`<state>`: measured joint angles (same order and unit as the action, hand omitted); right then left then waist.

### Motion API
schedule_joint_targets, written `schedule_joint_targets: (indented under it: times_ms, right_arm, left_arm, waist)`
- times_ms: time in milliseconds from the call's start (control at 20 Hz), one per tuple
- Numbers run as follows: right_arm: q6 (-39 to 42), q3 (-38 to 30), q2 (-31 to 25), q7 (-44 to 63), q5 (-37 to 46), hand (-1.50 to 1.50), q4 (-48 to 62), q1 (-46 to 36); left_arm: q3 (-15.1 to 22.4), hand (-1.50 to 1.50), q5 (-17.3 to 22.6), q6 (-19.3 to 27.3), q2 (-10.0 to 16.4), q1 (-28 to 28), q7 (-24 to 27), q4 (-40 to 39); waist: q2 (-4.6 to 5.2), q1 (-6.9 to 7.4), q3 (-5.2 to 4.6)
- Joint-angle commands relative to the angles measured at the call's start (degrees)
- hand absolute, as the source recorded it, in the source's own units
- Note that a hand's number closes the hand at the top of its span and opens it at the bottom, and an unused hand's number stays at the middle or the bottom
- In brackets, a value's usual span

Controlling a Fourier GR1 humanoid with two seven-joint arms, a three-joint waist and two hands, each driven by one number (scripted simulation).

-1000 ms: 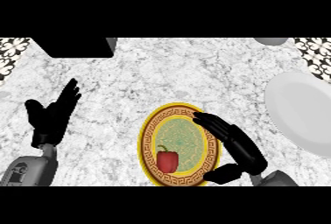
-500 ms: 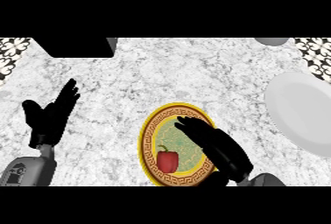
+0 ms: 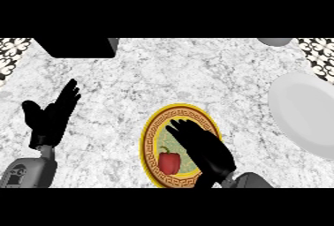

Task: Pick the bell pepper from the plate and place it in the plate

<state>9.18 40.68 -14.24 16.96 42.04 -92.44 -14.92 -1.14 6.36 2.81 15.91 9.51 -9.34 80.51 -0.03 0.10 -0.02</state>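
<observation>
As right hand [image 3: 203, 149] slid left, nearer bell pepper [image 3: 169, 163]

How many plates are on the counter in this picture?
2. One gold-rimmed patterned plate lies low in the middle, under the right robot hand, holding the bell pepper. One plain white plate lies at the right edge, partly cut off. No other shows.

Counter [image 3: 195, 75] mottled marble; white plate [image 3: 306, 114] smooth, matt.
</observation>
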Motion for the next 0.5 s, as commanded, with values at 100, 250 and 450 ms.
schedule_joint_targets:
  times_ms: [100,250,450]
  right_arm:
    - [6.2,0.5,5.1,4.2,5.2,-1.50,2.3,-1.1]
    - [11.8,-4.6,4.2,2.4,2.4,-1.50,3.0,-4.1]
    - [6.7,-0.9,10.7,2.0,9.3,-1.50,10.2,-1.5]
  left_arm:
    - [0.0,0.00,-2.6,0.0,-1.7,0.4,1.5,-2.5]
    - [-2.3,0.00,-0.8,-2.0,-0.1,1.6,0.6,-2.7]
    - [-1.3,0.00,-1.7,-1.2,-2.0,-1.4,-2.8,3.6]
  waist:
    - [0.02,-0.05,0.01]
    - [0.03,0.02,0.01]
    - [0.00,0.15,0.02]
